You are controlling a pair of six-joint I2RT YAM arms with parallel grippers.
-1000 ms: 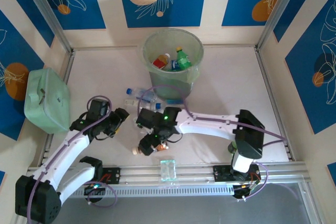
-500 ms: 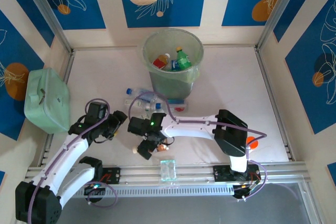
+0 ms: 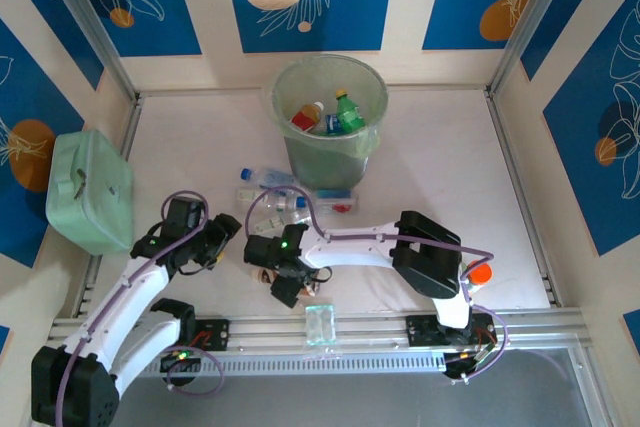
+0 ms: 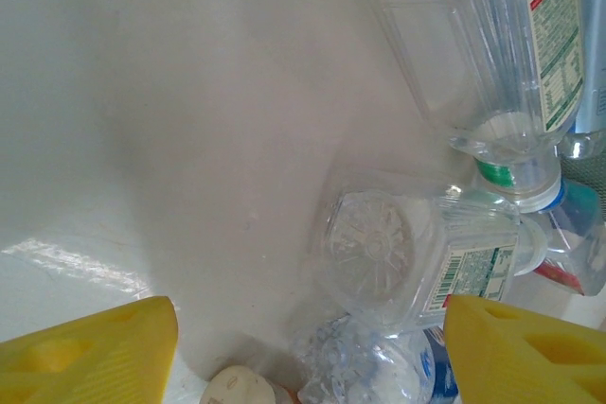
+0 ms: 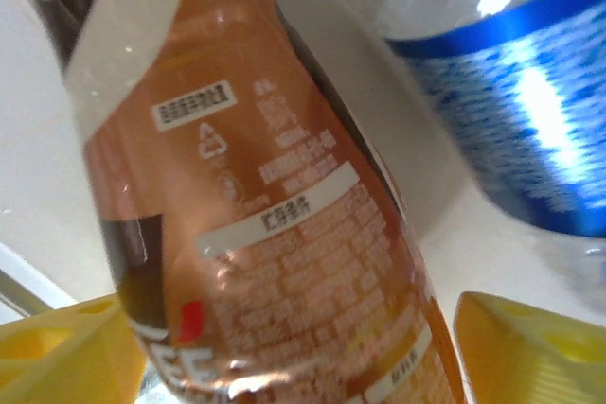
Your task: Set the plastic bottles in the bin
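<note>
You are getting the whole white desk (image 3: 430, 177) from overhead. The bin (image 3: 318, 165) is standing at its far middle, with a red bottle (image 3: 305, 118) and a yellow-capped green bottle (image 3: 348, 115) already lying inside. The mint green box (image 3: 88, 189) is sitting at the left edge. Just on the near side of the bin, a cluster of clear bottles (image 3: 268, 187) is lying on the desk. The left pincer (image 3: 228, 229) is reaching toward the cluster's near side from the left. The right pincer (image 3: 283, 285) is hanging just right of it and nearer to you.

The left wrist camera is giving you the finer detail. The left pincer (image 4: 308, 357) is standing spread wide, its yellow fingertips (image 4: 95, 352) at the two bottom corners, pinching nothing. Ahead of it a ribbed clear bottle (image 4: 379, 243) is lying with its base turned toward the lens. A labelled clear bottle (image 4: 483, 54) is lying farther off to the right. A crumpled bottle (image 4: 369, 366) is lying low between the fingertips, apart from both, with a white cap (image 4: 237, 390) just left of it.

The right wrist camera is showing you a brown bottle (image 5: 265, 215) with a printed label, lying between the two yellow fingers of the right pincer (image 5: 284, 352). You cannot tell whether they are pressing on it. A blue-labelled bottle (image 5: 521, 111) is lying just beyond, to the right.
</note>
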